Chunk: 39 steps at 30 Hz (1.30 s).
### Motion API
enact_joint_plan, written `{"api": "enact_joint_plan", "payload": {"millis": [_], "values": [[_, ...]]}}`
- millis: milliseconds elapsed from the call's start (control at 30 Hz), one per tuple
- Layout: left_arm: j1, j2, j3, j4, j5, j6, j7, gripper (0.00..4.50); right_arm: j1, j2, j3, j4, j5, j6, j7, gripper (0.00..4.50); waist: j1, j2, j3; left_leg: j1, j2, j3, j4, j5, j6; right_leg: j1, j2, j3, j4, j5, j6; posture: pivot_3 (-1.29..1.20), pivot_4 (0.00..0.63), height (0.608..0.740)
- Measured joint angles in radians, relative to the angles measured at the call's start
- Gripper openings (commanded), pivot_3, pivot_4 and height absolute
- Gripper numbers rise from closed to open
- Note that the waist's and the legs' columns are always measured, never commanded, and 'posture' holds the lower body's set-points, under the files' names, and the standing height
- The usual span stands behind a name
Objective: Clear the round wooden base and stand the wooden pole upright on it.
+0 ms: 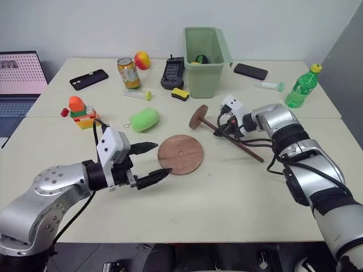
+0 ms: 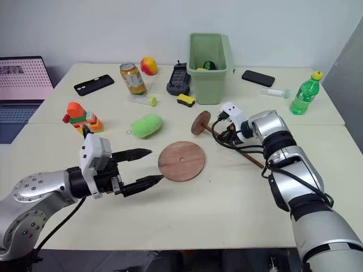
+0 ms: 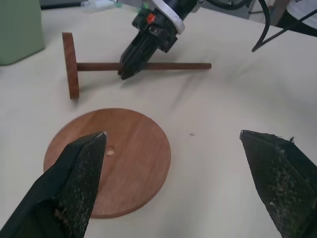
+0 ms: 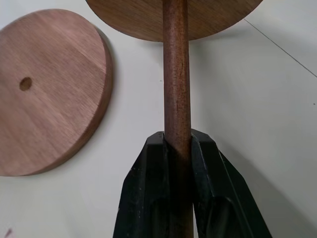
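Right gripper (image 4: 177, 144) clamping wooden pole (image 4: 176, 74), rod's lower end sticking out past fingers

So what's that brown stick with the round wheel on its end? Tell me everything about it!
It's the wooden pole: a thin, dark-brown rod with a round reddish-brown disc fixed on one end. It lies tilted on the pale table, the disc standing on its edge near the green bin. The right gripper is shut on its rod. The flat round wooden base lies close beside it, not touching.
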Motion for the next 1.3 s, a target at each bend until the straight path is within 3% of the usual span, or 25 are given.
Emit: {"api": "enact_joint_plan", "payload": {"millis": [100,167,267,500,600,733,1100,1300], "values": [[0.174,-0.004,0.015,-0.049,0.001,-0.008,0.006,4.50,0.034,-0.005,-0.084,-0.205,0.085,0.048,0.032,0.23,-0.007,0.002,0.001,-0.002,0.001,0.000,-0.002,0.000,0.000,-0.004,0.000,0.002,0.000,0.000,0.000,0.00,0.150,0.740],[0.298,-0.058,0.013,-0.093,0.006,-0.031,0.023,4.50,0.101,0.044,-0.214,-0.419,0.177,0.029,-0.047,0.23,-0.007,0.002,0.001,-0.004,0.002,0.000,-0.002,-0.001,0.000,-0.005,0.000,0.002,0.000,0.000,0.000,0.00,0.150,0.740],[0.425,-0.132,0.019,-0.158,0.051,-0.116,0.051,4.50,0.198,0.155,-0.298,-0.671,0.226,-0.024,-0.211,0.23,0.000,0.001,-0.001,-0.010,0.002,-0.001,0.000,-0.001,0.000,-0.012,0.000,0.001,0.004,0.000,0.000,0.00,0.150,0.740],[0.644,-0.303,-0.032,-0.144,0.234,-0.349,0.102,4.50,0.492,0.418,-0.273,-0.930,0.245,-0.338,-0.455,0.23,0.012,0.002,-0.001,-0.011,0.000,0.000,0.001,0.000,-0.001,-0.013,0.000,0.002,0.008,0.001,-0.002,0.00,0.150,0.740],[0.639,-0.351,-0.046,-0.145,0.237,-0.380,0.143,4.50,0.571,0.484,-0.243,-0.915,0.216,-0.531,-0.497,0.23,0.010,0.001,-0.003,-0.008,0.001,0.002,0.001,0.000,-0.001,-0.011,0.002,0.002,0.008,0.001,-0.003,0.00,0.150,0.740],[0.646,-0.363,-0.062,-0.146,0.245,-0.409,0.164,4.50,0.596,0.486,-0.195,-0.779,0.183,-0.693,-0.538,0.23,0.002,0.001,-0.002,-0.008,0.002,0.002,0.001,0.000,-0.001,-0.012,0.003,0.002,0.008,0.001,-0.003,0.00,0.150,0.740],[0.667,-0.356,-0.068,-0.179,0.246,-0.410,0.199,4.50,0.592,0.490,-0.080,-0.582,0.180,-0.944,-0.580,0.23,0.001,0.001,-0.003,-0.005,0.002,0.002,0.001,0.000,-0.001,-0.010,0.003,0.002,0.008,0.001,-0.003,0.00,0.150,0.740],[0.683,-0.356,-0.067,-0.195,0.246,-0.411,0.211,4.50,0.566,0.490,-0.069,-0.474,0.203,-1.024,-0.583,0.23,0.001,0.001,-0.002,0.020,0.002,0.002,-0.008,0.000,0.000,0.016,0.003,0.002,0.000,0.000,-0.004,0.00,0.150,0.740]]}}
